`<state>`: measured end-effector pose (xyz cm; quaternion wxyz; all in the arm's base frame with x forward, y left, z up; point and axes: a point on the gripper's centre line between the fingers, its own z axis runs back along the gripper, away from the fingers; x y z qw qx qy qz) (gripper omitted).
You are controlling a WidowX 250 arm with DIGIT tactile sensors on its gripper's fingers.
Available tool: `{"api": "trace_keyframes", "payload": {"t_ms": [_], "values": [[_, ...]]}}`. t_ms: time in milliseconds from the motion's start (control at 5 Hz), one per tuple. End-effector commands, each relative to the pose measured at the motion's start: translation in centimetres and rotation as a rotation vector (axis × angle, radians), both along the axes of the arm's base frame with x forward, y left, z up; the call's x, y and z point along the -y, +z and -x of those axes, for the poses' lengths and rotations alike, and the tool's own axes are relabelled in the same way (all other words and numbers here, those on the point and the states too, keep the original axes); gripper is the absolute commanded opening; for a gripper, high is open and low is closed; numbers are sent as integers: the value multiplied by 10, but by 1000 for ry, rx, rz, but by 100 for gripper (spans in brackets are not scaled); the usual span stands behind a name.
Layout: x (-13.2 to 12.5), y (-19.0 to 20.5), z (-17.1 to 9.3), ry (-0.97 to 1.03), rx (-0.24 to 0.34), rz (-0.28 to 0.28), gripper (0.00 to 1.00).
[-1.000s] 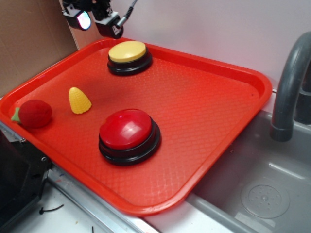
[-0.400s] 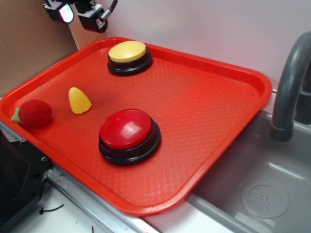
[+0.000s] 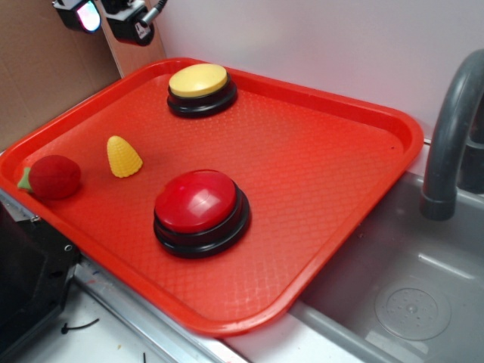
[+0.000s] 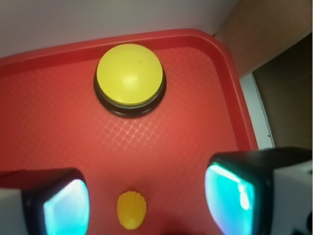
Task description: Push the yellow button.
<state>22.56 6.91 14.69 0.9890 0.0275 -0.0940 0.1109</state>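
The yellow button (image 3: 198, 80), a pale-yellow cap on a black base, sits at the far end of the red tray (image 3: 325, 166). In the wrist view the yellow button (image 4: 129, 74) lies near the top, well ahead of the fingers, close to the tray's (image 4: 190, 122) back corner. My gripper (image 3: 110, 23) hangs high above the tray's far left corner, up and left of the button and not touching it. The gripper (image 4: 146, 200) is open, its glowing cyan pads (image 4: 234, 196) wide apart with nothing held between them.
A larger red button (image 3: 198, 203) stands mid-tray. A small yellow corn toy (image 3: 123, 156) (image 4: 131, 209) and a red strawberry toy (image 3: 53, 176) lie at the tray's left. A grey faucet (image 3: 450, 136) and sink (image 3: 408, 302) are at the right; a cardboard wall (image 3: 45, 68) stands at the left.
The gripper has risen and drifted left, away from the yellow button, toward the frame's top left corner. Nothing on the tray has moved.
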Motion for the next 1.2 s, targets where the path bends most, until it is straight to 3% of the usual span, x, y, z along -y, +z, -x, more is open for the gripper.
{"api": "trace_keyframes", "payload": {"t_ms": [0, 1000], "values": [[-2, 31, 3, -1, 60, -5, 100], [12, 47, 17, -5, 5, 15, 100]]}}
